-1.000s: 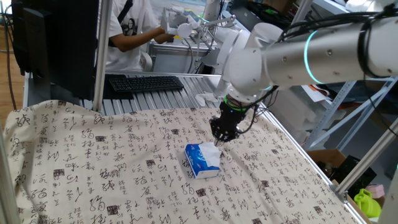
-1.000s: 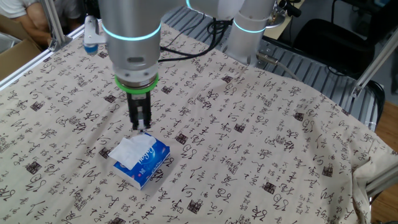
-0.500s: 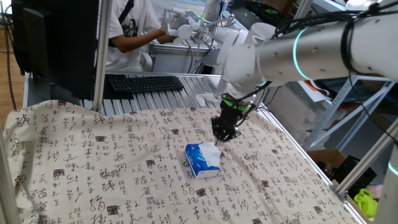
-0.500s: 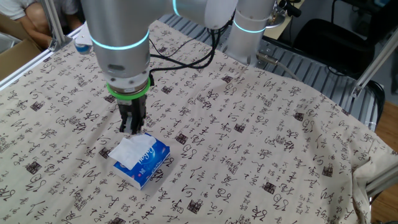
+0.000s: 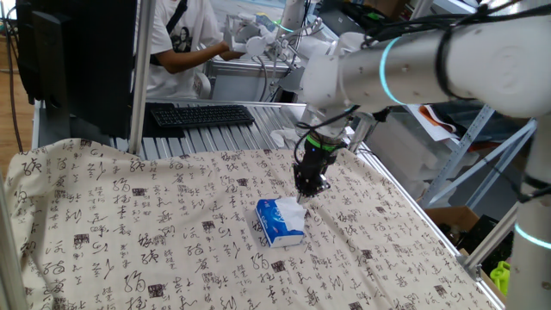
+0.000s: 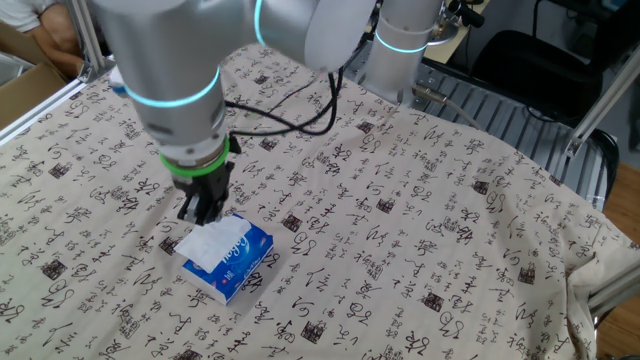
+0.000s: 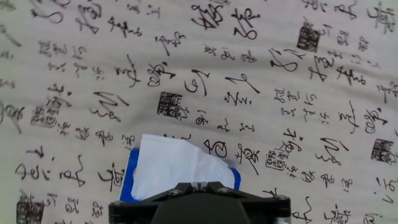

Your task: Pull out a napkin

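The napkin [image 6: 207, 243] is a wrinkly white sheet sticking out of the top of the small blue-and-white tissue pack [image 6: 240, 265], which lies on the patterned cloth. It also shows in both fixed views [image 5: 293, 215] and in the hand view [image 7: 177, 168]. My gripper [image 6: 202, 213] points down at the far edge of the napkin, its tips just above or touching that edge. The fingers [image 7: 186, 186] are pressed together. The napkin lies flat on the pack and is not lifted.
The table is covered by a beige cloth with black script [image 6: 420, 220]. A black keyboard [image 5: 202, 114] and white wads [image 5: 282, 136] lie beyond the cloth's far edge. A person in white [image 5: 176, 47] works behind the table. A metal post [image 5: 138, 77] stands at the back left.
The arm has swung and the gripper tip has slid sideways along the napkin's far edge, staying low and shut. The napkin and pack have not visibly moved.
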You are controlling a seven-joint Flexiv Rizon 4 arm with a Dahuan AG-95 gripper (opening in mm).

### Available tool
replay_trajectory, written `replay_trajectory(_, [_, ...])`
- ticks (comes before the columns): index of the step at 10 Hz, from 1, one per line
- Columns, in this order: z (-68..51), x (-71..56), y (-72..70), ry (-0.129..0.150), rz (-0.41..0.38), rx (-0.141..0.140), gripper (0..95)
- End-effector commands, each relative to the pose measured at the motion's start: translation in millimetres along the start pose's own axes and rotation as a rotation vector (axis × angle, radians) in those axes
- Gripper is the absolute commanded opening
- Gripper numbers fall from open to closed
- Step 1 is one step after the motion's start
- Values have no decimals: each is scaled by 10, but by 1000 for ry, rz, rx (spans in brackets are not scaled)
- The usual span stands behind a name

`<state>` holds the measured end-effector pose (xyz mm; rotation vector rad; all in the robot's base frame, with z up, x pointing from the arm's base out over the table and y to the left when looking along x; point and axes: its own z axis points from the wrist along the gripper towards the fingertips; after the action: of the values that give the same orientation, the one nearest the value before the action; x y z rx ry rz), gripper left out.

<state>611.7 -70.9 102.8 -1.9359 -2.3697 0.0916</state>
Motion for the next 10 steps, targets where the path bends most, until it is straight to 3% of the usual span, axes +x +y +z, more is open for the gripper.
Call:
replay_trajectory(1, [36, -3, 17, 1, 9, 16, 0])
replay_trajectory(3, [38, -3, 18, -1, 20, 5, 0])
replay_trajectory(4, [42, -1, 22, -2, 31, 4, 190])
replay_trajectory(5, [44, -1, 23, -3, 37, -3, 190])
replay_trajectory(6, [50, 1, 29, -6, 43, -4, 380])
replay_trajectory(8, [54, 2, 32, -5, 43, -6, 380])
replay_trajectory(9, [55, 2, 33, -1, 50, -11, 570])
replay_trajectory(10, [56, 2, 34, -1, 51, -18, 570])
